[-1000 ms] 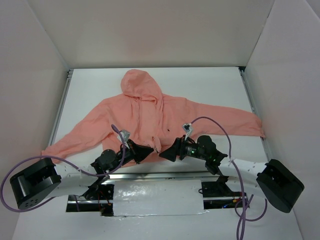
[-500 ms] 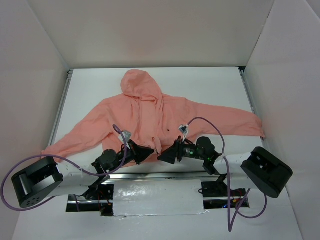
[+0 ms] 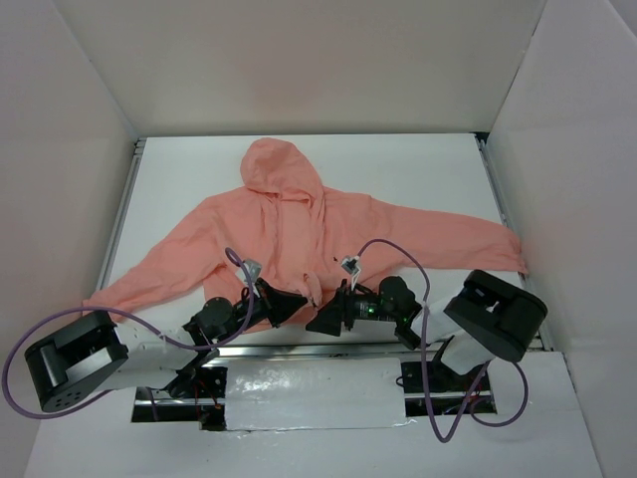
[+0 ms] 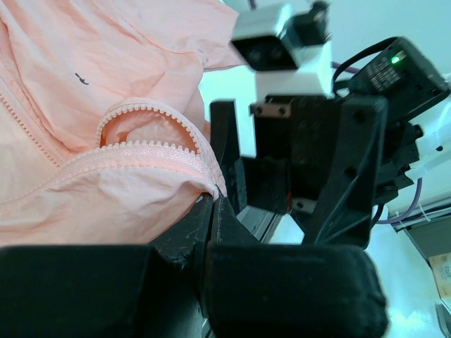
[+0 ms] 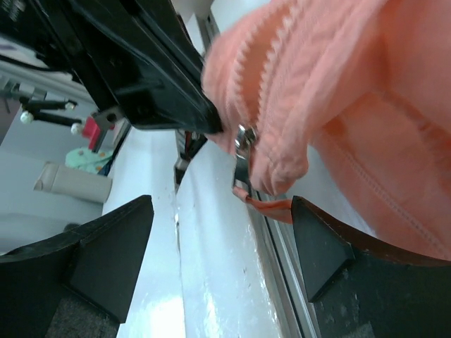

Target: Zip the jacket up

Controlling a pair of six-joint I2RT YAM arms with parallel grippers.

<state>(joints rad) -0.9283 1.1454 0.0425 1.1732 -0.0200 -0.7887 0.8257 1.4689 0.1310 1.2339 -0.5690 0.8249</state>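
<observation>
The salmon-pink jacket point(image 3: 289, 224) lies flat on the white desk point(image 3: 418, 169). Its hood point(image 3: 274, 164) points to the far side, the sleeves are spread to the left and to the right, and the bottom hem is at the near edge.

The left hand point(image 3: 289, 302) is at the hem, just left of the front opening. In the left wrist view its fingers are pressed together on the hem fabric, where the pink zipper teeth point(image 4: 141, 151) curve down to the edge. Compared with one second ago, this hand is in the same place with the same grip.

The right hand point(image 3: 318, 322) is just beside it on the other side of the opening. Its fingers point(image 5: 106, 246) stand apart and hold nothing. In the right wrist view, the metal zipper slider point(image 5: 244, 138) with its hanging pull tab sits between them at the hem, and neither finger touches it.

The right side is what differs. One second ago the right hand was higher on the jacket and farther right; now it is lower, nearer to the desk edge and closer to the left hand. The outer link of the right arm point(image 3: 498, 314) has also swung inward and up from the lower right corner, and its purple cable point(image 3: 383, 244) makes a lower, flatter loop over the jacket. The jacket itself has not shifted.
</observation>
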